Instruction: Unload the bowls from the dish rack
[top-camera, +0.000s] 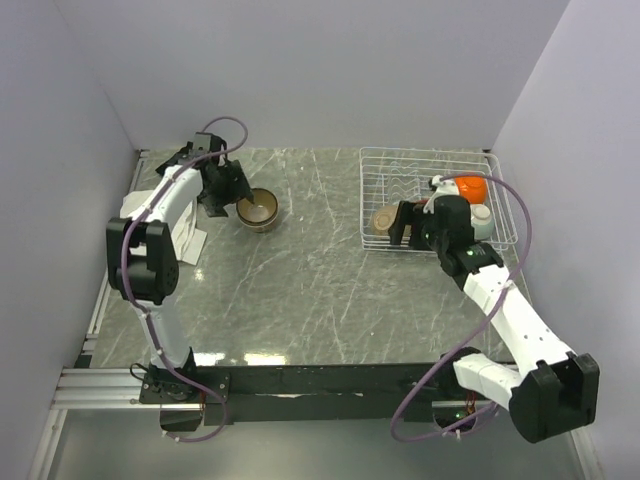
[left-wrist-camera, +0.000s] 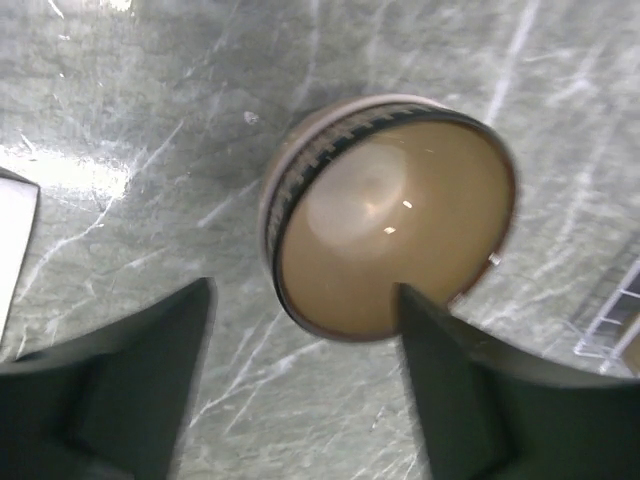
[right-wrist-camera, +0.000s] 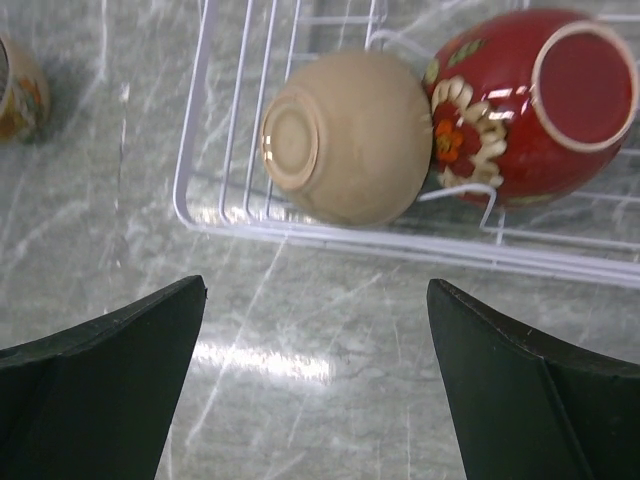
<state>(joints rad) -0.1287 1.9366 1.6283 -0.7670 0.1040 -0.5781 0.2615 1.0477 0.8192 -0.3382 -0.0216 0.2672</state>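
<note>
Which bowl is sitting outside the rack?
The brown bowl with the patterned rim, upright on the table. The tan bowl and red flowered bowl lie on their sides inside the dish rack.

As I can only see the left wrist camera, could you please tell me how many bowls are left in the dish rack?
Observer: At least two. A tan bowl lies on its side in the dish rack, and a red flowered bowl is touching it.
Operator: Thank you. Where is the right gripper?
Observer: The right gripper is open over the table, just outside the rack's edge, with the tan bowl's base turned toward it.
</note>
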